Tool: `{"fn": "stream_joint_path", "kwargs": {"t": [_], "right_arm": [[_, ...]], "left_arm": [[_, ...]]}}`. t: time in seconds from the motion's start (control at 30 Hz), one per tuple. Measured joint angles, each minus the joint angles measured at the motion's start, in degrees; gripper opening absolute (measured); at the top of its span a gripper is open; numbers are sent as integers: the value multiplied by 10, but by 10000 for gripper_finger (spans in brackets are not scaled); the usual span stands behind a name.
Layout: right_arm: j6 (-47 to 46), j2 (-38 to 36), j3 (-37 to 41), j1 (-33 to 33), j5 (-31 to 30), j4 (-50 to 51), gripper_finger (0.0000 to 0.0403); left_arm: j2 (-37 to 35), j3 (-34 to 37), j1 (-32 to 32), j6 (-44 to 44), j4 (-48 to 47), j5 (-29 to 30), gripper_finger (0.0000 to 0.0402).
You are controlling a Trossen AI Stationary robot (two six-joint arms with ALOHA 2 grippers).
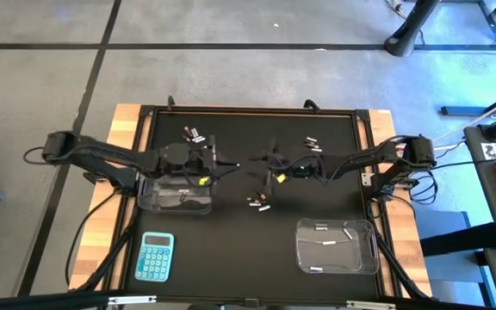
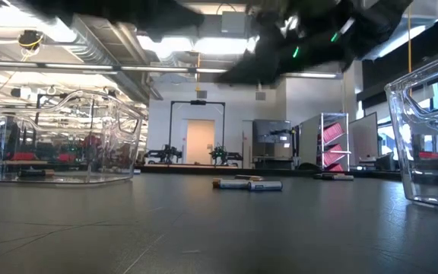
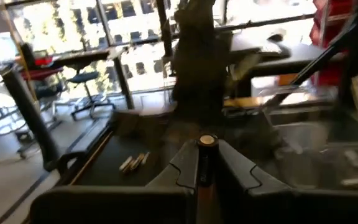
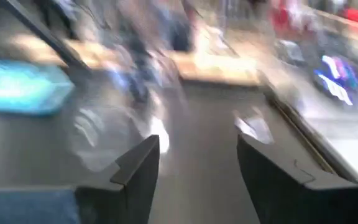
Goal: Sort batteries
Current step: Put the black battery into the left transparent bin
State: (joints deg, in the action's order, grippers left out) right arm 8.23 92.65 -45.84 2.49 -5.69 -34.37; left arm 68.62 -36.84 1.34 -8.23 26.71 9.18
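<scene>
From above, the left pincer (image 1: 216,162) hangs by the left tub (image 1: 176,196), the right pincer (image 1: 269,168) mid-surface above loose batteries (image 1: 259,203); table-level, those batteries (image 2: 248,183) lie flat; left wrist: pincer (image 3: 206,163) pinching a dark battery (image 3: 206,142) that might slip free; right wrist: pincer (image 4: 197,168) spread, empty; no writing legible.

batteries (image 1: 259,203): small cylinders, lying flat | scattered in clusters on the dark mat | one clamped upright between the left gripper (image 3: 205,163) fingers
</scene>
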Motion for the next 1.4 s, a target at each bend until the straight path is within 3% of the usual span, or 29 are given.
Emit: {"fn": "stream_joint_path", "kwargs": {"t": [0.13, 0.3, 0.47, 0.6, 0.97, 1.23, 1.4], "right_arm": [[11, -3, -4, 0, -82, 21, 215], [25, 0, -1, 4, -113, 73, 209], [28, -1, -3, 2, -121, 90, 209], [36, -1, -3, 4, -122, 73, 209], [41, -1, -3, 2, -112, 30, 209], [38, -2, -3, 2, -112, 28, 209], [36, -2, -3, 1, -107, 28, 209]], "left_arm": [[-45, -40, 6, 2, -155, 21, 19], [-92, -89, 17, 29, -310, 33, 19], [-100, -131, 17, 140, -578, 47, 19], [-93, -130, 17, 239, -765, 9, 19], [-29, -48, -21, 383, -788, -99, 19], [2, -46, -43, 506, -804, -150, 24], [4, -46, -44, 606, -806, -150, 23]]}}
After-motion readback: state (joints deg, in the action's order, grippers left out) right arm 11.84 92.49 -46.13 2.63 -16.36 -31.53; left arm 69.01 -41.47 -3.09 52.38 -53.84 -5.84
